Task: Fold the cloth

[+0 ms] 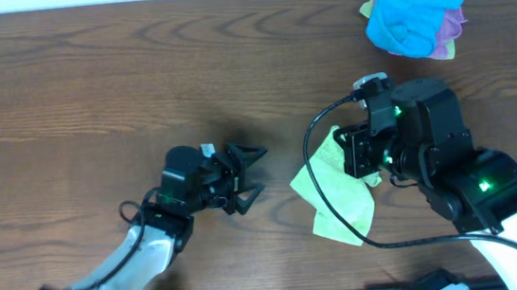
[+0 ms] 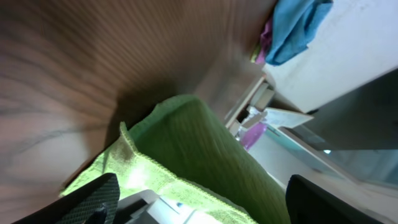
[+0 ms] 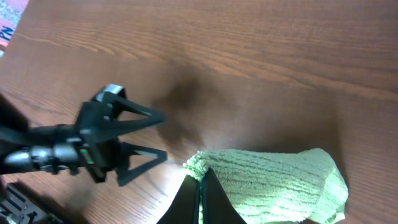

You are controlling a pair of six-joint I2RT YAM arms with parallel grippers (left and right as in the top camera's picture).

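Observation:
The lime-green cloth (image 1: 334, 193) lies bunched on the table right of centre; part of it is lifted under my right arm. My right gripper (image 3: 200, 186) is shut on an edge of the cloth (image 3: 273, 186), the terry pile bulging out past its fingertips. My left gripper (image 1: 247, 175) is open and empty, pointing right, a short gap left of the cloth. In the left wrist view the raised cloth (image 2: 205, 155) fills the space between and beyond the open fingers (image 2: 199, 205). The white tag is not visible.
A bright blue cloth (image 1: 412, 11) bunched over a purple cloth (image 1: 453, 23) sits at the far right back of the wooden table (image 1: 91, 85). A black cable (image 1: 323, 172) loops from the right arm over the green cloth.

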